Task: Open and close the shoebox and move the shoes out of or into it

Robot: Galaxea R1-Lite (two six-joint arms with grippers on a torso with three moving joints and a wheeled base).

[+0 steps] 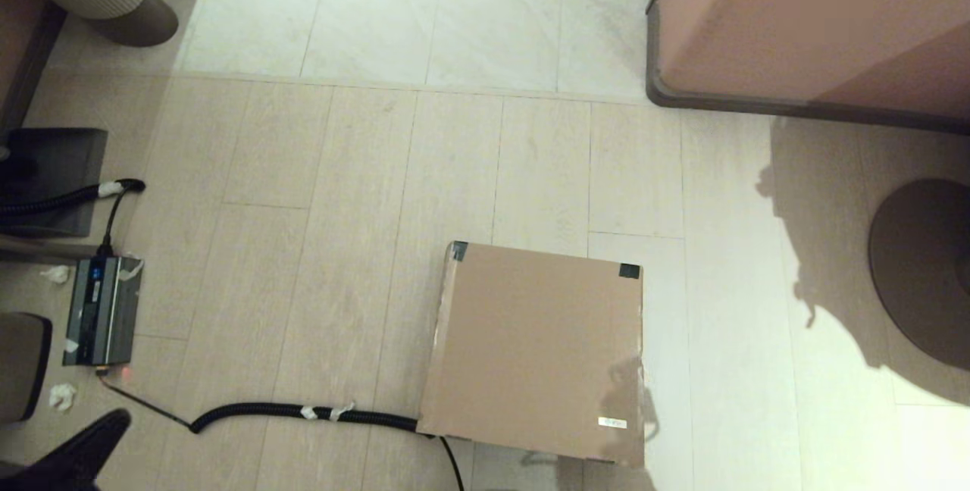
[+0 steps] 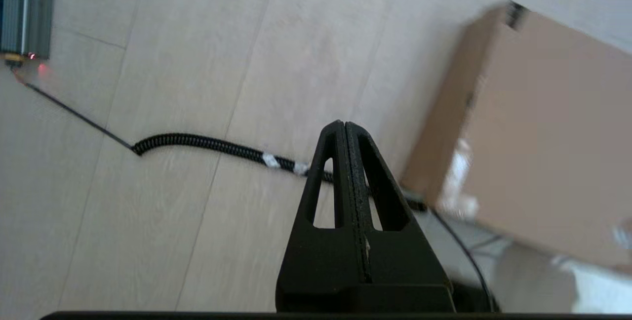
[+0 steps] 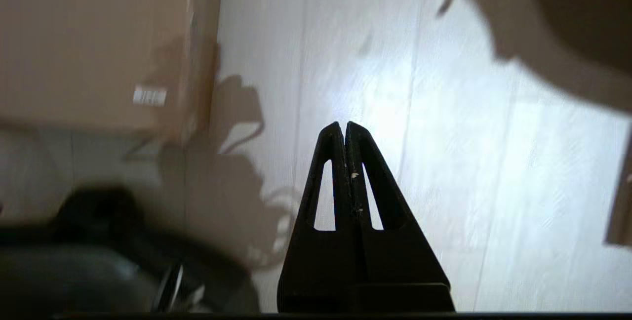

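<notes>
The shoebox (image 1: 534,347) lies on the floor with its brown flap lid down, black tape on its two far corners and a small white label near its front right corner. It also shows in the left wrist view as the shoebox (image 2: 548,132) and in the right wrist view as the shoebox (image 3: 89,43). The shoes are out of view. My left gripper (image 2: 344,125) hangs shut and empty above the floor, left of the box. My right gripper (image 3: 344,125) is shut and empty above the floor, right of the box. Only the left gripper shows in the head view.
A black corrugated cable (image 1: 303,411) runs along the floor to the box's front left corner. A grey device (image 1: 102,309) lies at the left. A pinkish-brown cabinet (image 1: 811,21) stands at the back right, and a round dark base (image 1: 921,267) sits at the right.
</notes>
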